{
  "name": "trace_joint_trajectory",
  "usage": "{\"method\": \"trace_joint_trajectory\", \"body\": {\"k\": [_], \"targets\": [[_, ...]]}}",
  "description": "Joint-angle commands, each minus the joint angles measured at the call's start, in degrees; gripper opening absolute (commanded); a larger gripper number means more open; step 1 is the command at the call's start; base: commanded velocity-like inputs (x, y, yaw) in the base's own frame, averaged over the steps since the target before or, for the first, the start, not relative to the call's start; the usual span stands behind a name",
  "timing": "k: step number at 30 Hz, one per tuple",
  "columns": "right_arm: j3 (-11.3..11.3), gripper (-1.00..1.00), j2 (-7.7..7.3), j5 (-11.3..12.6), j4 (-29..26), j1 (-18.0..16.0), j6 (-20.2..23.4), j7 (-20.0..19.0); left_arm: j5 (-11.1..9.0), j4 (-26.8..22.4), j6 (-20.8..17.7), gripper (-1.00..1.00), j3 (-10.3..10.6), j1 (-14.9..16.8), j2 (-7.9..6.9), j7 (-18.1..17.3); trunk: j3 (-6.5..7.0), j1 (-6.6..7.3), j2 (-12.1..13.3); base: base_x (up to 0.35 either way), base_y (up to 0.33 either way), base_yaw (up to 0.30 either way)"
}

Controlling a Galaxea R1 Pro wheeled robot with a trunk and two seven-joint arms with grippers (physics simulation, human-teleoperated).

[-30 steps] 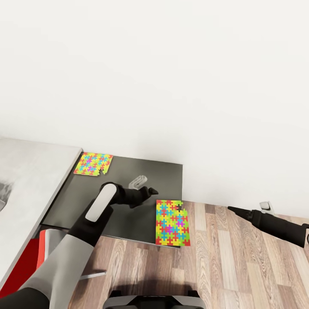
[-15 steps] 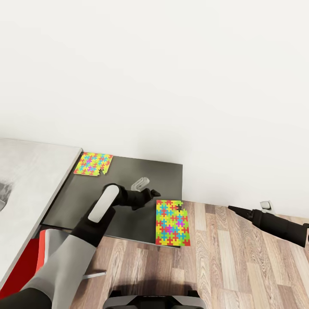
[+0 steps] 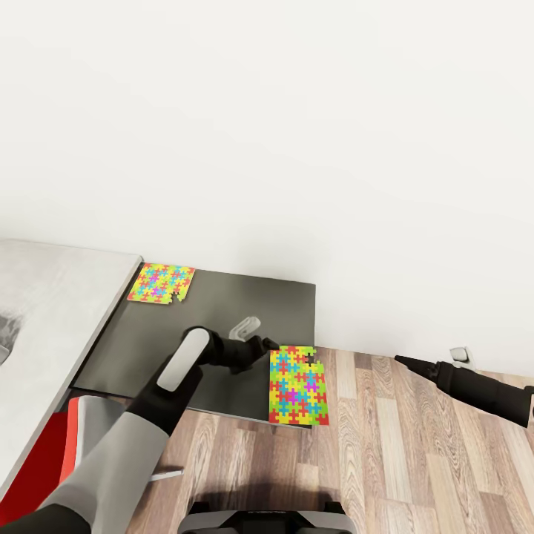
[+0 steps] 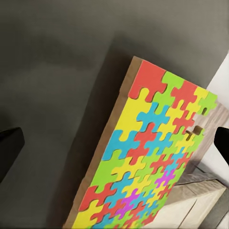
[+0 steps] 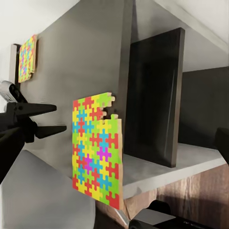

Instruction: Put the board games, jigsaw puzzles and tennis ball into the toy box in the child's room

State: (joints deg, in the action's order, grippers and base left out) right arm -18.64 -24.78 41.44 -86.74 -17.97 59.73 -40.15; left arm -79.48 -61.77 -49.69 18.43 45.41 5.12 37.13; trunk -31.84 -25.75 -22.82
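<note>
The head camera is looking steeply down from above over the dark surface (image 3: 222, 297). The left wrist camera is hovering close over the near jigsaw puzzle (image 4: 148, 157), while the right wrist camera is viewing that same puzzle (image 5: 95, 148) from low at the side.

- I see one jigsaw puzzle (image 3: 298, 386) lying on the table (image 3: 215, 297) at its front right corner, overhanging the right edge above the floor (image 3: 415, 460).
- The other puzzle (image 3: 161, 283) lies at the table's back left corner, near the wall (image 3: 297, 148).
- My left gripper (image 3: 268, 343) sits between them, just left of the near puzzle.
- My right gripper (image 3: 404, 361) is over the floor, well right of the table.
- The bed (image 3: 44, 311) borders the table's left side.
</note>
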Motion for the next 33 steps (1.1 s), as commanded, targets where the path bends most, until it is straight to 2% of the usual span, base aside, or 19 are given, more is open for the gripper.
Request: {"method": "trace_joint_trajectory", "body": {"k": [1, 11, 21, 33], "targets": [[-0.1, 1.00, 0.00, -0.3, 0.0, 0.0, 0.3, -0.4, -0.5, 0.1, 0.0, 1.00, 0.0, 0.0, 0.03, 0.6, -0.08, -0.03, -0.1, 0.000, 0.000, 0.000], [-0.1, 1.00, -0.05, -0.2, 0.0, 0.0, 0.3, -0.4, -0.3, 2.0, 0.1, 1.00, 0.1, -0.3, 0.16, 0.1, -0.08, -0.03, -0.1, 0.000, 0.000, 0.000], [-0.2, 1.00, -0.16, -0.1, 0.0, 0.0, 0.3, -0.4, 0.1, 5.1, 0.6, 1.00, 0.1, -0.3, 0.10, -4.9, -0.08, -0.03, -0.1, 0.000, 0.000, 0.000], [-0.2, 1.00, -0.25, 0.0, 0.0, 0.0, 0.3, -0.4, 0.4, 6.1, 1.0, 1.00, 0.2, -0.3, 0.07, -6.6, -0.08, -0.03, -0.1, 0.000, 0.000, 0.000]]}}
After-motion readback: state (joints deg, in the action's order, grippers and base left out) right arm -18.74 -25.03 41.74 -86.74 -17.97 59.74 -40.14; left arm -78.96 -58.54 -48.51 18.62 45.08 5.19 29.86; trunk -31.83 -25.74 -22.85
